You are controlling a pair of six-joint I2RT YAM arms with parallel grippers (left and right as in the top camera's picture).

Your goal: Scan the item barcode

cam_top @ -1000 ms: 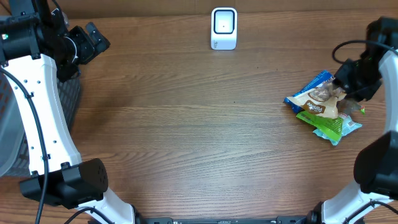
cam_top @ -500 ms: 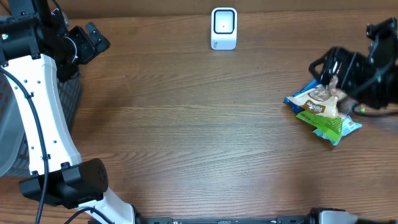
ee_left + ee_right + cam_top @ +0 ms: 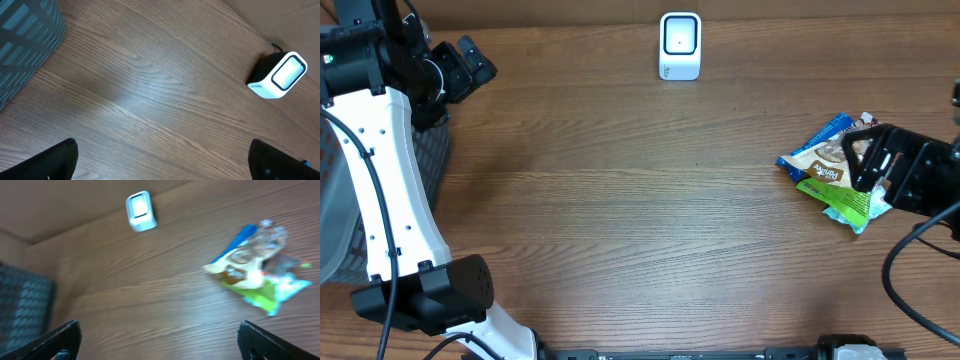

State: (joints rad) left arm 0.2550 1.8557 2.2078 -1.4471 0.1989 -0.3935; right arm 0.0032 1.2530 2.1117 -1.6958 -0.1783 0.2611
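Observation:
The white barcode scanner [image 3: 680, 45] stands upright at the back middle of the table, also in the left wrist view [image 3: 277, 76] and the right wrist view [image 3: 139, 211]. The items are a pile of snack packets [image 3: 832, 165] at the right: a brown-and-beige one on top, a blue one behind, a green one [image 3: 850, 203] in front. The blurred right wrist view shows the pile [image 3: 252, 272] lying on the wood. My right gripper [image 3: 866, 158] hovers over the pile's right side, open and empty [image 3: 160, 340]. My left gripper [image 3: 472, 62] is open at the far left, holding nothing [image 3: 162, 162].
A dark grey slatted basket [image 3: 432, 160] sits at the left edge, visible in the left wrist view [image 3: 25, 40] and the right wrist view [image 3: 22, 310]. The wooden table [image 3: 640, 200] spreads between basket, scanner and packets.
My right gripper has opened and the right arm has risen and turned, now pointing left over the pile. The packets stay put. The left arm has not moved.

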